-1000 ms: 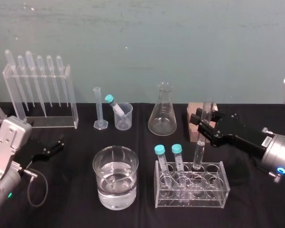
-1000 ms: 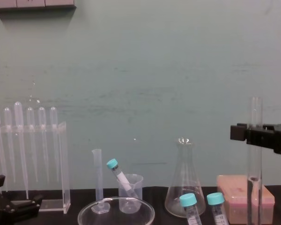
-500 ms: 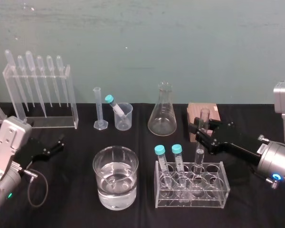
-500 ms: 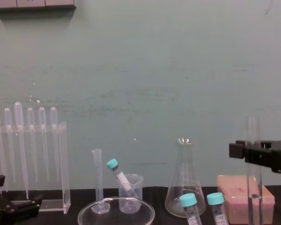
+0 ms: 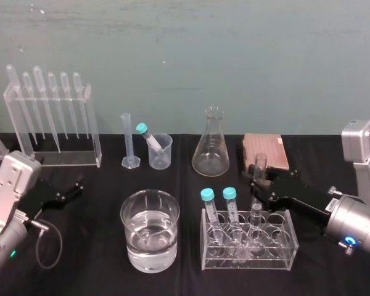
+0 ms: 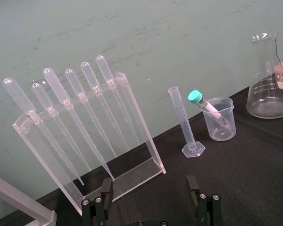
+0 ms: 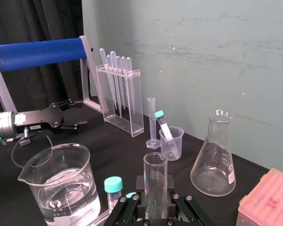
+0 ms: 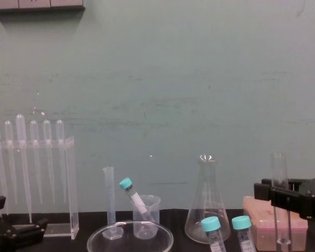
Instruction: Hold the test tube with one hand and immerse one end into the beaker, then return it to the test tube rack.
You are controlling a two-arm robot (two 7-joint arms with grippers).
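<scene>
head view: return step; right gripper (image 5: 259, 177) pinches the tube (image 5: 260, 160) in the rack (image 5: 285, 239). next: let go. left gripper (image 5: 76, 187) idles, fingers apart.

Six pipettes (image 5: 52, 92) hang in a clear stand (image 5: 94, 132) at the back left of the black cloth (image 5: 98, 265). To its right come a thin measuring cylinder (image 5: 127, 142), a cone-shaped flask (image 5: 211, 148) and a pinkish box (image 5: 265, 150). Two teal-capped tubes (image 5: 208, 206) stand upright side by side nearer the front
</scene>
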